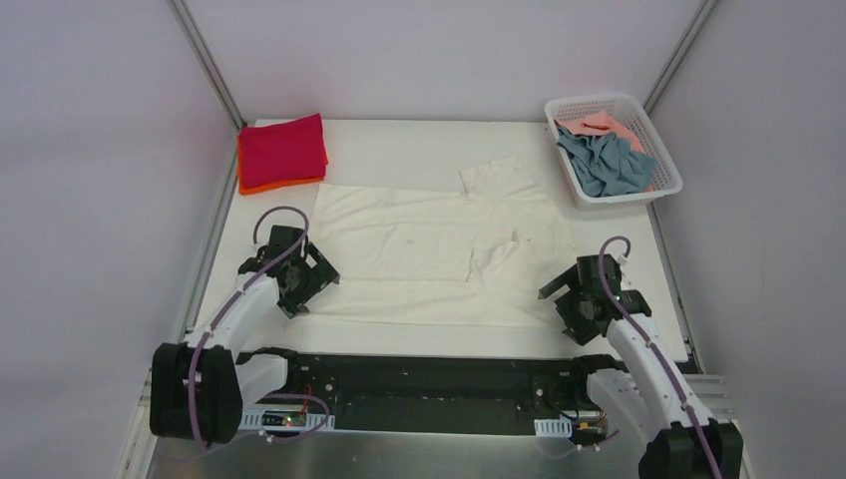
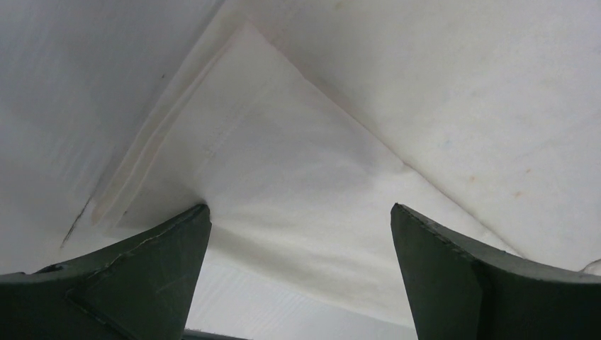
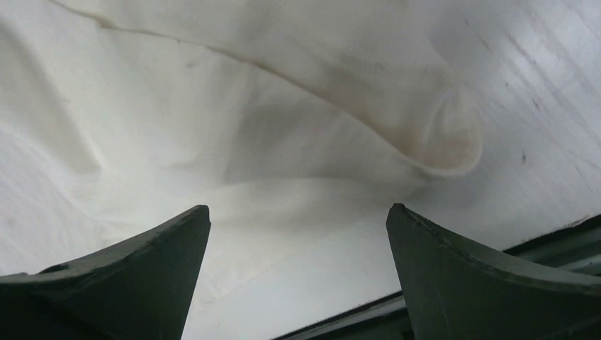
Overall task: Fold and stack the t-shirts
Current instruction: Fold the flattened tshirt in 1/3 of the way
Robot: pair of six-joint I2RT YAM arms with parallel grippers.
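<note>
A large cream-white t-shirt (image 1: 429, 244) lies spread across the middle of the table, wrinkled near its right side. My left gripper (image 1: 302, 284) is open at the shirt's near left corner; in the left wrist view a cloth corner (image 2: 283, 156) lies between the spread jaws of my left gripper (image 2: 300, 212). My right gripper (image 1: 559, 299) is open at the shirt's near right edge; the right wrist view shows a curled hem (image 3: 439, 142) just ahead of the spread jaws of my right gripper (image 3: 298, 212). A folded crimson shirt (image 1: 282, 150) lies on an orange one (image 1: 261, 186) at the back left.
A white mesh basket (image 1: 666, 160) at the back right holds a grey-blue shirt (image 1: 604, 165) and a salmon pink one (image 1: 599, 126). Grey walls close the table on three sides. The dark front rail (image 1: 429, 384) runs between the arm bases.
</note>
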